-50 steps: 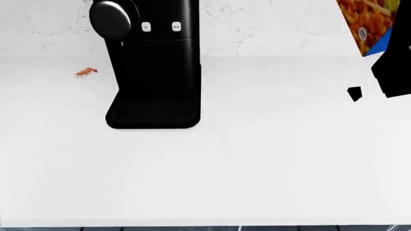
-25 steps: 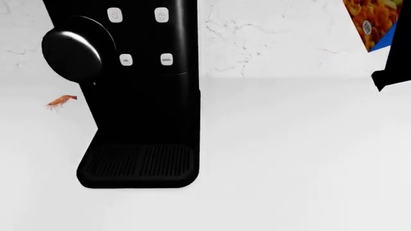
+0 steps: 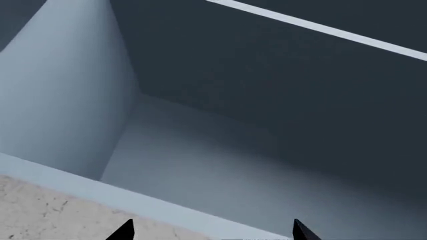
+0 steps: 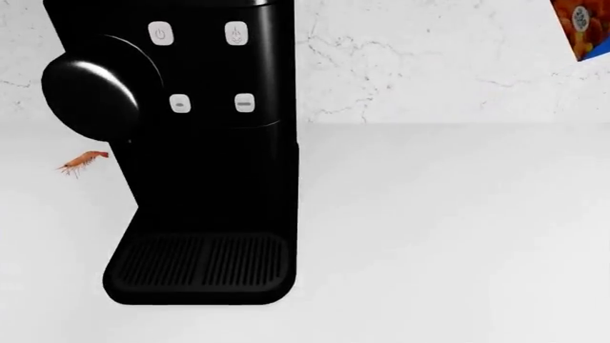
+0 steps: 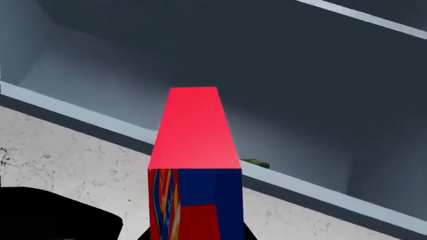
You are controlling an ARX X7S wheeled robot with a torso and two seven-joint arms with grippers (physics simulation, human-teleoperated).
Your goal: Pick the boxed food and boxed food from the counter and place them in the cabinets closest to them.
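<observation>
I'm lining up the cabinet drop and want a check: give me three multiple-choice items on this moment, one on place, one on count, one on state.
1. Where does the shrimp lie?
A. On the counter, on the robot's left of the coffee machine
B. On the machine's drip tray
C. Inside the cabinet

2. How many pale buttons show on the coffee machine's front?
A. Two
B. Four
C. Six

3. What is the state of the blue-and-red box in the right wrist view?
A. Lying flat on the counter
B. Standing on the cabinet shelf
C. Held up by the right gripper before the open cabinet

Answers:
1 A: it lies on the white top beside the machine.
2 B: two pairs of buttons, one above the other.
3 C: the box rises from the wrist camera toward the dark opening; the fingertips just show on both sides of it.
</observation>
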